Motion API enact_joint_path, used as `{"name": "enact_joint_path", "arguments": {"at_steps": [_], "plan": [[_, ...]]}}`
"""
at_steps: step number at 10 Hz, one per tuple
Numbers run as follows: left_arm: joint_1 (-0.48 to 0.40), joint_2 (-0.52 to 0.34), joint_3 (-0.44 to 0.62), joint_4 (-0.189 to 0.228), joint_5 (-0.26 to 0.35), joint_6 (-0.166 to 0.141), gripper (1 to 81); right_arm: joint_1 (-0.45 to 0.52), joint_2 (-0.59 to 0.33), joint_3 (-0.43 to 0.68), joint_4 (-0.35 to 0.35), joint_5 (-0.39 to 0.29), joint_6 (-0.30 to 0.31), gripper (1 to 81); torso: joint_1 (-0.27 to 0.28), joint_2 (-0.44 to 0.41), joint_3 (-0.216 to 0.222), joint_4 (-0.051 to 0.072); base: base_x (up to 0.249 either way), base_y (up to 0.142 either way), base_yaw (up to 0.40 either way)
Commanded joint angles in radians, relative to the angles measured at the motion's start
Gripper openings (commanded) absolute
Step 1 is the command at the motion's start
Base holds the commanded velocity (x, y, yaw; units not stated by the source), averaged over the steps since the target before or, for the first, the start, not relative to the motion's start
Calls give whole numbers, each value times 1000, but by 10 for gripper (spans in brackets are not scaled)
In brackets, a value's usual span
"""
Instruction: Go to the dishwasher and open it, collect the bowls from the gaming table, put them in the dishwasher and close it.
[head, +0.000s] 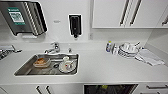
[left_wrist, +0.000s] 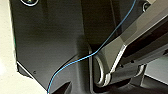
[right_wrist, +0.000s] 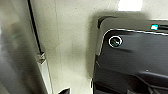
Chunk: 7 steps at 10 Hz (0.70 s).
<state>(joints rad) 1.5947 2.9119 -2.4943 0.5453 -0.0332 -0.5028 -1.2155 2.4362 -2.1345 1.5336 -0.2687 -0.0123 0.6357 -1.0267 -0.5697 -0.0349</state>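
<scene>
The dishwasher (head: 110, 89) shows as a dark opening under the white counter (head: 100, 67), right of the sink, at the lower edge of the head view. A small yellow-green patch (head: 104, 87) lies inside it; I cannot tell whether it is one of the bowls. The gaming table is out of view. In the right wrist view a grey metallic panel (right_wrist: 15, 55) stands beside pale floor (right_wrist: 72, 50), with a dark tip of my right gripper (right_wrist: 65, 90) at the picture's edge. In the left wrist view, my own dark plate and a blue cable (left_wrist: 82, 57) are in front of the camera.
A steel sink (head: 47, 64) holds a plate, a cup and an orange container. Stacked dishes (head: 128, 50) and a folded cloth (head: 150, 57) sit on the counter's right. On the wall hang a soap dispenser (head: 75, 25) and a towel dispenser (head: 22, 17), with white cabinets (head: 130, 12) above.
</scene>
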Motion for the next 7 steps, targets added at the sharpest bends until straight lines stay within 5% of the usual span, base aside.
{"name": "enact_joint_path", "arguments": {"at_steps": [1, 3, 4, 6, 7], "plan": [[0, -3, 8, -5, 67, -5, 811, 173, -35, -47, 74, -132, 11, 811, 0, 0, 0, 0, 0, 0, 0], [0, -5, 5, -5, 72, -3, 811, 228, -58, -19, 74, -193, 8, 811, 0, 0, 0, 0, 0, 0, 0], [-1, -3, -1, 1, 72, -3, 811, 231, -63, -17, 54, -227, -45, 811, 0, 0, 0, 0, 0, 0, 0], [-17, -3, -28, 5, 70, 7, 811, 176, -55, -39, 37, -259, -287, 811, 0, 0, 0, 0, 0, 0, 0], [-31, 1, -67, 12, 70, 10, 811, 127, -32, -84, 13, -262, -465, 811, 0, 0, 0, 0, 0, 0, 0]]}}
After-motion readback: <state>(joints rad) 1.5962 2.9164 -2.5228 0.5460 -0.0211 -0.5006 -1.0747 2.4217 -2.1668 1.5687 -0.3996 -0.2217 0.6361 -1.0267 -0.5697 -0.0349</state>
